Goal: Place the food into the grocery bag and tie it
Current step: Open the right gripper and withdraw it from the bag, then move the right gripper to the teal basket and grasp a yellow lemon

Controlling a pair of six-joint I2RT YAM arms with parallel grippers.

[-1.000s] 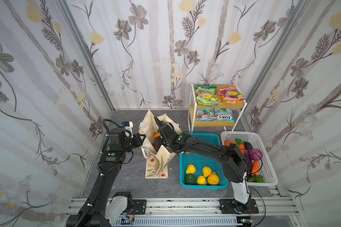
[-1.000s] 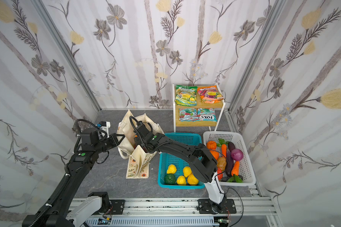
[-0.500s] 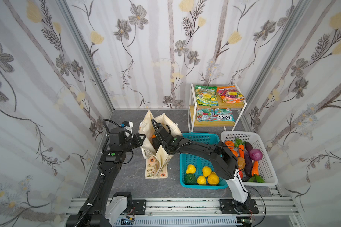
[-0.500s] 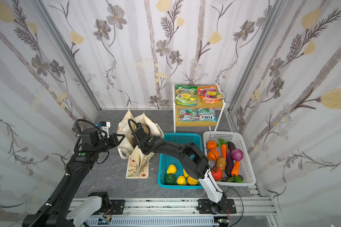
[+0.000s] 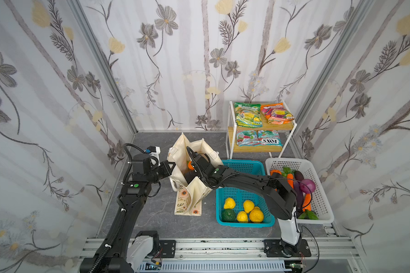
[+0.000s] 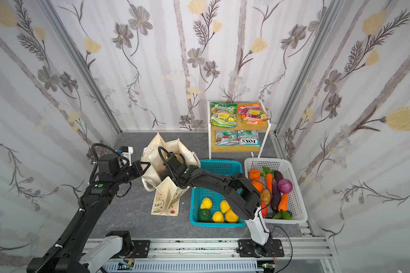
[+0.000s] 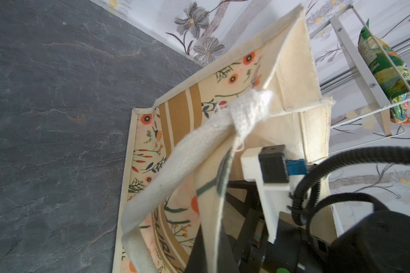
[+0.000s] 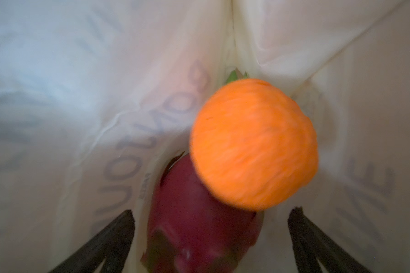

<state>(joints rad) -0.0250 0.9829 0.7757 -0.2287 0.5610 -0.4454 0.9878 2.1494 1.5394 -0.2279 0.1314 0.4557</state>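
Note:
The cream floral grocery bag (image 5: 194, 196) (image 6: 166, 198) stands open on the grey floor. My left gripper (image 5: 173, 166) (image 6: 148, 165) (image 7: 213, 248) is shut on the bag's left rim, beside the white rope handle (image 7: 175, 160). My right gripper (image 5: 189, 176) (image 8: 212, 211) reaches down inside the bag with its jaws wide open. In the right wrist view a blurred orange (image 8: 253, 144) lies free beyond the fingertips (image 8: 118, 227), on top of a dark pink dragon fruit (image 8: 199, 219). The orange (image 5: 190, 165) also shows in a top view.
A teal basket (image 5: 246, 165) with lemons and a green fruit sits right of the bag. A white basket (image 5: 322, 208) of vegetables, among them a purple onion (image 5: 307, 185), stands further right. Snack packets (image 5: 247, 114) lie on a white-framed shelf (image 5: 258, 147) at the back.
My right gripper's jaws have opened and let go of the orange inside the bag. The right arm has reached a little further down. The left arm has not moved.

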